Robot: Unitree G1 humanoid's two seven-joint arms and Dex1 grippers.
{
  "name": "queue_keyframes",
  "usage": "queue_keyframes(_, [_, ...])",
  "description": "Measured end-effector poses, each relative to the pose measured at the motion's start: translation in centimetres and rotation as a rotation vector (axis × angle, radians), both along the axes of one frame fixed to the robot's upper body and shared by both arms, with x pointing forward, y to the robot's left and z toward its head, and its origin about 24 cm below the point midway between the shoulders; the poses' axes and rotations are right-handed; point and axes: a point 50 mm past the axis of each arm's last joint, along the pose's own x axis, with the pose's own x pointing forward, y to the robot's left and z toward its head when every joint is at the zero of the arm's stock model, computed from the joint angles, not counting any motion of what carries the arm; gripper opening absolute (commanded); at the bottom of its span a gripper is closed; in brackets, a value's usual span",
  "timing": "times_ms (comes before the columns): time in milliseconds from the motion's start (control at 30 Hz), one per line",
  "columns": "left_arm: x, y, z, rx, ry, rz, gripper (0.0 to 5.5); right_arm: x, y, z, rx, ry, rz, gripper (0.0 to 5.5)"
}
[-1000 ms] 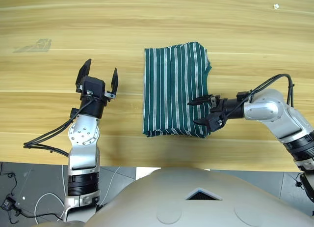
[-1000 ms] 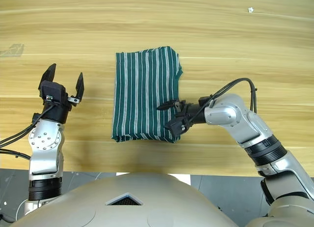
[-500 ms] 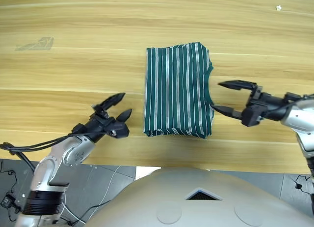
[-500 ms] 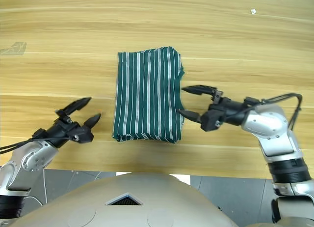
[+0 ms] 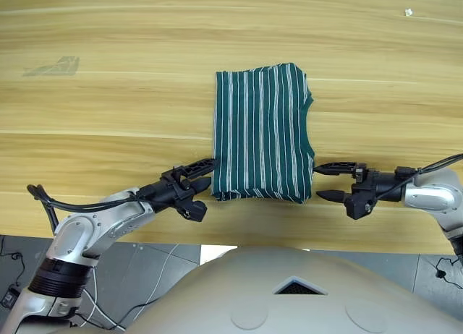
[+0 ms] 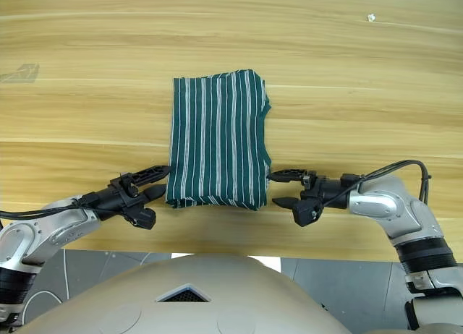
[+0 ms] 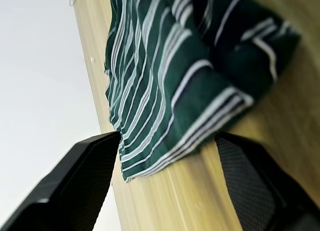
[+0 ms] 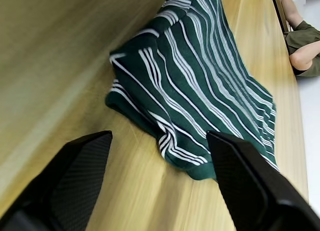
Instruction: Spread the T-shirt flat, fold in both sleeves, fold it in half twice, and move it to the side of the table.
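The green T-shirt (image 5: 262, 131) with white stripes lies folded into a rectangle at the middle of the wooden table (image 5: 108, 95), its near edge close to the table's front edge. My left gripper (image 5: 203, 172) is open, low over the table, its fingertips at the shirt's near left corner (image 7: 200, 106). My right gripper (image 5: 323, 181) is open too, pointing at the shirt's near right corner (image 8: 185, 141) from just beside it. Neither gripper holds cloth.
A small white scrap (image 5: 408, 11) lies at the far right of the table. A faint grey mark (image 5: 51, 66) shows on the wood at the far left. The table's front edge (image 5: 217, 241) runs just behind both grippers.
The left arm has dropped low and swung inward: the left gripper came right to the shirt's near left corner, the right one moved toward the near right corner. The shirt lies as before.
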Motion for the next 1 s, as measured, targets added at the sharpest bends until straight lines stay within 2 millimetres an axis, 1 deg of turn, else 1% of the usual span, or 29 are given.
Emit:
queue_keyframes(233, [-0.2, 0.2, 0.0, -0.019, 0.028, -0.013, 3.53, 0.7, -0.1, -0.3, 0.014, 0.003, -0.012, 3.51])
queue_keyframes(533, [-0.4, -0.1, 0.0, -0.031, 0.049, -0.050, 3.53, 0.3, 1.0, -0.7, 0.064, 0.067, 0.029, 3.51])
queue_keyframes(633, [-0.4, -0.4, -0.2, -0.033, 0.057, -0.067, 3.04, 0.2, 1.1, -0.8, 0.067, 0.075, 0.034, 3.54])
queue_keyframes(800, [-0.6, -0.6, -0.5, -0.020, 0.082, -0.078, 2.08, 0.1, 1.2, -0.9, 0.064, 0.084, 0.040, 2.57])
queue_keyframes(833, [-0.6, -0.5, -0.6, -0.019, 0.086, -0.078, 1.99, 0.0, 1.2, -1.0, 0.061, 0.086, 0.040, 2.48])
queue_keyframes(867, [-0.7, -0.5, -0.7, -0.018, 0.090, -0.079, 1.74, 0.1, 1.2, -1.0, 0.059, 0.088, 0.038, 2.21])
queue_keyframes(900, [-0.7, -0.5, -0.7, -0.014, 0.096, -0.082, 1.62, 0.1, 1.2, -1.1, 0.056, 0.090, 0.035, 2.07])
queue_keyframes(1000, [-0.9, -0.4, -0.9, 0.001, 0.109, -0.092, 1.02, 0.1, 1.2, -1.1, 0.052, 0.094, 0.029, 1.45])
